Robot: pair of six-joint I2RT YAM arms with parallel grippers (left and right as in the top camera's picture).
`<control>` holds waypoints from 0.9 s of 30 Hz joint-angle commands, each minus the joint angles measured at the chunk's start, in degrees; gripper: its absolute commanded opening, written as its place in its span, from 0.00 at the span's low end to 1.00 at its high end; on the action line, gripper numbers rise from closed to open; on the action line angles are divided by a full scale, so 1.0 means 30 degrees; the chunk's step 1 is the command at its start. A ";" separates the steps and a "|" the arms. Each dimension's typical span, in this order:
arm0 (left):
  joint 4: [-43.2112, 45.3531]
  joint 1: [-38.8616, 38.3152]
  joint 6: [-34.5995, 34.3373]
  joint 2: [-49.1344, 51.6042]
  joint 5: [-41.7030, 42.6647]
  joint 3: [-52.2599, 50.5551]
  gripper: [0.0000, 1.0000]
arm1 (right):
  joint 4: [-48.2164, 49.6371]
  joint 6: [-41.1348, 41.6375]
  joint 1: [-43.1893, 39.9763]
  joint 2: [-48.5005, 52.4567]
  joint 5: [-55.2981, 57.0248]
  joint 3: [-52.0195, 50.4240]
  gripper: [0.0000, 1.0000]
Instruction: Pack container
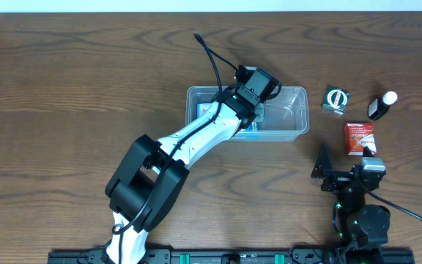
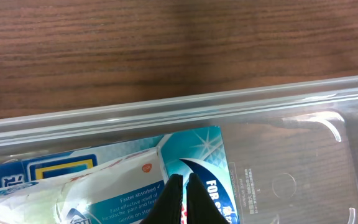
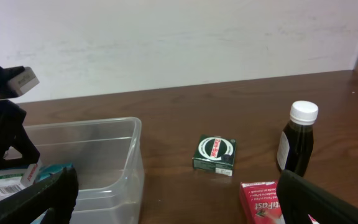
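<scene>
Clear container [image 1: 290, 119] holds blue-white box [image 2: 194, 155] (left gripper [image 2: 184, 182] closed above it).

My left arm [image 1: 196, 136] stretches well forward from its base and slants over toward my right side, wrist tipped downward; my left gripper [image 2: 184, 182] points down, its two dark fingers pressed together at the tips. My right arm [image 1: 363, 216] sits folded close over its own base; my right gripper [image 3: 179, 202] faces forward, roughly level, jaws spread wide, gripping nothing.
</scene>
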 commanded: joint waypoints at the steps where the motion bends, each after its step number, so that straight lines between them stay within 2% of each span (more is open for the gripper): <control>1: -0.0175 0.0029 -0.0095 0.0328 -0.0342 0.0291 0.06 | -0.0073 -0.0204 -0.0233 -0.0124 -0.0066 -0.0029 0.99; 9: -0.0299 0.0029 -0.0146 0.0583 0.0787 0.0226 0.06 | -0.0073 -0.0204 -0.0233 -0.0124 -0.0066 -0.0029 0.99; 27: -0.1107 0.0852 -0.0080 0.0780 0.0787 0.0306 0.06 | -0.0073 -0.0204 -0.0233 -0.0124 -0.0066 -0.0029 0.99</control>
